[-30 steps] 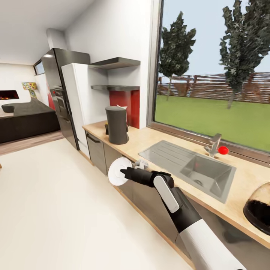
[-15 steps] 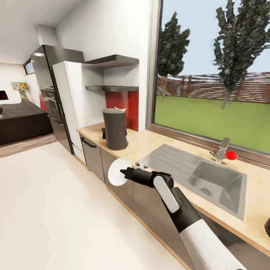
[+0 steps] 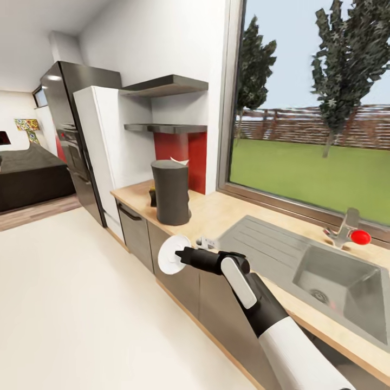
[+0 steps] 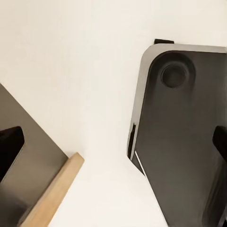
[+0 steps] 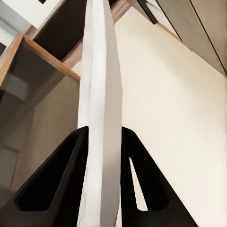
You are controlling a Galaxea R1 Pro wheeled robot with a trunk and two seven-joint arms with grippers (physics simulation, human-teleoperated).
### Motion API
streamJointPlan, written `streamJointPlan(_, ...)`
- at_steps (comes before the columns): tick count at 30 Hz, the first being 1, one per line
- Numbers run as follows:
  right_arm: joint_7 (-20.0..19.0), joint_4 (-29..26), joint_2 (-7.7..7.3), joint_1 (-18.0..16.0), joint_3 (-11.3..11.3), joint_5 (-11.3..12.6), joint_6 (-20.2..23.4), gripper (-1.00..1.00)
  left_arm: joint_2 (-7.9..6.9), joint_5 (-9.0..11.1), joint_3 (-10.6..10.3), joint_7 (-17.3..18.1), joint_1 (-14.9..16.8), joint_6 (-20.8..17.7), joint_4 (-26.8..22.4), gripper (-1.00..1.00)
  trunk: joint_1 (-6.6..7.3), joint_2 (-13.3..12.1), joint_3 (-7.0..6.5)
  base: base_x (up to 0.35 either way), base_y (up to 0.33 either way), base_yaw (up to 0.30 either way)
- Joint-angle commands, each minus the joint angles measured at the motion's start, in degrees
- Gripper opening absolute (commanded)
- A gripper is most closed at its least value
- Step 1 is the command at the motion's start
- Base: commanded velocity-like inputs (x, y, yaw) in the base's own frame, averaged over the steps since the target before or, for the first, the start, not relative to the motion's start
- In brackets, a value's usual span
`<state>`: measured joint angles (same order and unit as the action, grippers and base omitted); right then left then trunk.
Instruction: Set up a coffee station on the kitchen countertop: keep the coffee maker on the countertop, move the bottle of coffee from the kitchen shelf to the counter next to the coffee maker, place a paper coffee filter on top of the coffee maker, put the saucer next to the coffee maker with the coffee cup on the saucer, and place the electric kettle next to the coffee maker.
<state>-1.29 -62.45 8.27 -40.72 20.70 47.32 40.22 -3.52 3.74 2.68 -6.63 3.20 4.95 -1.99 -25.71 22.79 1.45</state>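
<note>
While the right gripper [image 3: 181,254] pinches the saucer [image 3: 172,254] by its rim, the disc stands on edge out in front of the cabinet fronts, over the floor and below the counter [image 3: 227,214] top. In the right wrist view the saucer [image 5: 100,109] runs as a thin white blade between the two dark fingers [image 5: 61,179], which press on both faces; an edge grip like this probably suits carrying, since the flat plate offers nothing else to grasp. It will need turning level before it can be set down.

Up on the counter, the coffee maker [image 3: 171,192] stands near the red wall panel, with a white corner of something peeking behind its top; I cannot tell what that is. Bare wood lies between it and the sink [image 3: 336,276], which looks like the likely spot for the saucer, so the arm seems held forward and low to keep the plate clear of the counter edge during the approach.

The left wrist view looks down at pale floor, a dark panel and a wooden edge; whether those jaws stand wide or closed, I cannot tell.
</note>
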Motion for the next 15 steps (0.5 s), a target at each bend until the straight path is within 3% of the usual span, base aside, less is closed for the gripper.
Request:
streamJointPlan(1,-0.11,0.77,0.03,-0.06,-0.12,-0.05,0.22,-1.0,0.01,0.39,0.22,0.04,0.05,0.23,0.05,1.0,-0.07,0.13,0.13,0.324,0.071,0.0)
streamJointPlan(4,-0.05,1.86,0.0,-0.06,-0.41,-0.04,0.14,-1.0,0.01,0.39,0.22,0.04,0.05,0.23,0.05,1.0,-0.07,0.13,0.13,0.324,0.034,0.0)
streamJointPlan(8,-0.03,4.57,0.0,-0.06,-6.26,0.02,-0.96,-1.0,0.01,0.39,0.22,0.02,0.05,0.23,0.05,1.0,-0.07,0.13,0.13,0.324,0.007,0.0)
streamJointPlan(10,-0.08,5.04,0.0,-0.06,-7.88,0.05,-1.08,-1.0,0.01,0.39,0.22,0.01,0.05,0.23,0.05,1.0,-0.07,0.13,0.13,0.324,0.002,0.0)
streamJointPlan(15,-0.22,5.54,-0.01,-0.06,-9.46,0.21,-1.18,-1.0,0.01,0.38,0.22,0.02,0.05,0.23,0.05,1.0,-0.07,0.13,0.13,0.324,0.0,0.0)
